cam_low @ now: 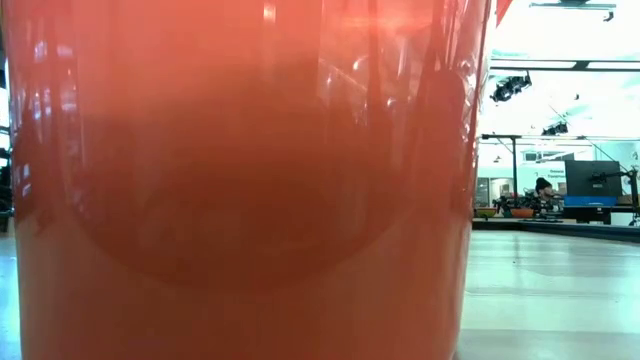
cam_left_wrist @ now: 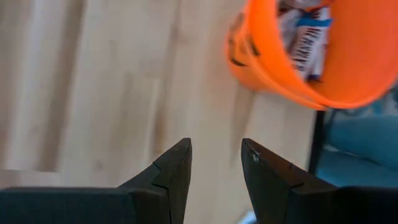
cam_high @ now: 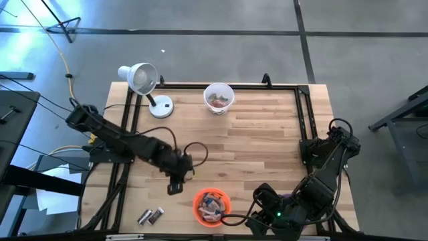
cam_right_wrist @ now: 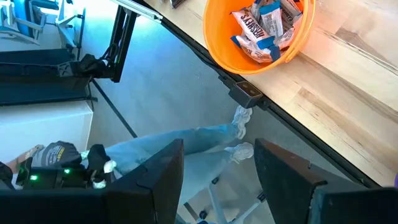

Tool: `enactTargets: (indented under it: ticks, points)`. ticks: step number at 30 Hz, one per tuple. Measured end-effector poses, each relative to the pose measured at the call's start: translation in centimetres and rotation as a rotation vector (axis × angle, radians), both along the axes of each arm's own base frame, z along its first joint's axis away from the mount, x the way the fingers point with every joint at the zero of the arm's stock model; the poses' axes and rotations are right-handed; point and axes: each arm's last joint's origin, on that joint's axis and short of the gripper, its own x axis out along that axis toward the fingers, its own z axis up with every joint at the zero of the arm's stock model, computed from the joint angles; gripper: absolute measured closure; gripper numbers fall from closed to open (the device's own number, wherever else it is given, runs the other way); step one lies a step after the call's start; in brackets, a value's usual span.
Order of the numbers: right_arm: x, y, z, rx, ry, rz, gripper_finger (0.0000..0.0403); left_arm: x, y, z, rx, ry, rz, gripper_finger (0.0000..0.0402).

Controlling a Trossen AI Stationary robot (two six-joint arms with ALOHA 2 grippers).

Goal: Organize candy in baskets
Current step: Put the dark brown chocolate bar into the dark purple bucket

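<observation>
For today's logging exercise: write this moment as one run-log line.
left gripper: open, empty, beside orange basket | right gripper: open, off table edge | two candies: loose on table | white basket: holds candy

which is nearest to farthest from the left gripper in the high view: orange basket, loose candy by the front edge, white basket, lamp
From the left gripper:
1. orange basket, just to its right
2. loose candy, front edge, about as near, too close to call
3. lamp, back left
4. white basket, back middle
</observation>
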Motion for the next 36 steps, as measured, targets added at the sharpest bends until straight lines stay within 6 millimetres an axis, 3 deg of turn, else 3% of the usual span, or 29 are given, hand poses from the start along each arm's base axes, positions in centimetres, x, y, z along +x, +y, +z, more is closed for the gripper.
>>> enactTargets:
  ticks: [5, 13, 21, 28, 36]
  points:
    - [0.0, 0.0, 0.0, 0.0, 0.0, 0.0, 0.0213, -1.0, -2.8, 0.2, -0.079, 0.01, 0.047, 0.0275]
    - [0.0, 0.0, 0.0, 0.0, 0.0, 0.0, 0.0213, -4.4, -7.6, 0.1, -0.131, 0.056, 0.132, 0.0275]
    - [0.0, 0.0, 0.0, 0.0, 0.0, 0.0, 0.0213, -7.5, -11.1, -0.4, -0.194, 0.117, 0.303, 0.0275]
    - [0.0, 0.0, 0.0, 0.0, 0.0, 0.0, 0.0213, -8.7, -12.9, -2.1, -0.204, 0.209, 0.452, 0.0275]
    - [0.0, 0.0, 0.0, 0.0, 0.0, 0.0, 0.0213, -9.2, -14.8, -5.4, -0.154, 0.369, 0.559, 0.0275]
